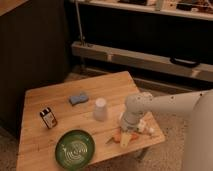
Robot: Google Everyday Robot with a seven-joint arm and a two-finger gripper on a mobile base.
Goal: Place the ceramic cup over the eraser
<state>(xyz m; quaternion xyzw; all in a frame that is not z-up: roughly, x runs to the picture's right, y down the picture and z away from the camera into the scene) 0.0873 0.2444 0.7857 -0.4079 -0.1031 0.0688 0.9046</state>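
Just beside the gripper (pixel 127 126) stands a white, tapered ceramic cup (pixel 100 109).

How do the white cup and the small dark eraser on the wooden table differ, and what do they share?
The cup is white; the eraser is dark with a white end and orange-red label. The cup is round and tapered; the eraser is a block. The cup is bigger than the eraser. Both stand on the table, apart; the gripper hangs low at the table's right side, touching neither.
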